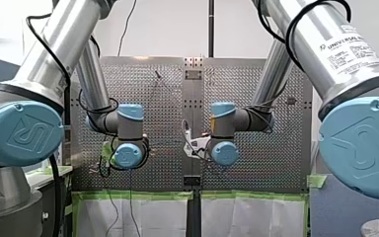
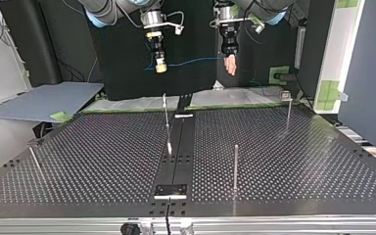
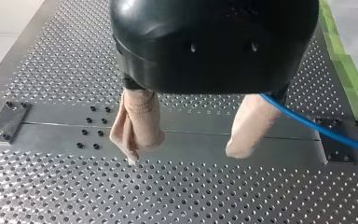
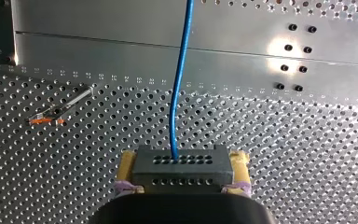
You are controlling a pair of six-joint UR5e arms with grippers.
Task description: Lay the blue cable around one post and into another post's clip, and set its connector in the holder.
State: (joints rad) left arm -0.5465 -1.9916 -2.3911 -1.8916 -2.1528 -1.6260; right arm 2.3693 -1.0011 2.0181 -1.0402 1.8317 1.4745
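My right gripper (image 4: pixel 182 164) clamps the dark connector (image 4: pixel 182 175) in its fingers. The thin blue cable (image 4: pixel 179 93) runs from it toward 12 o'clock, above the perforated surface (image 4: pixel 284 154). My left gripper (image 3: pixel 189 149) has its fingers spread apart, with the cable just beside 1. The cable is likely light and floppy, so the rigid connector is the better place to hold.

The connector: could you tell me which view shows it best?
The right wrist view: the connector sits close up, clamped in my right gripper, its hole rows plain. The top view shows it only tiny. The left wrist view shows just the blue cable; the front view hides it.
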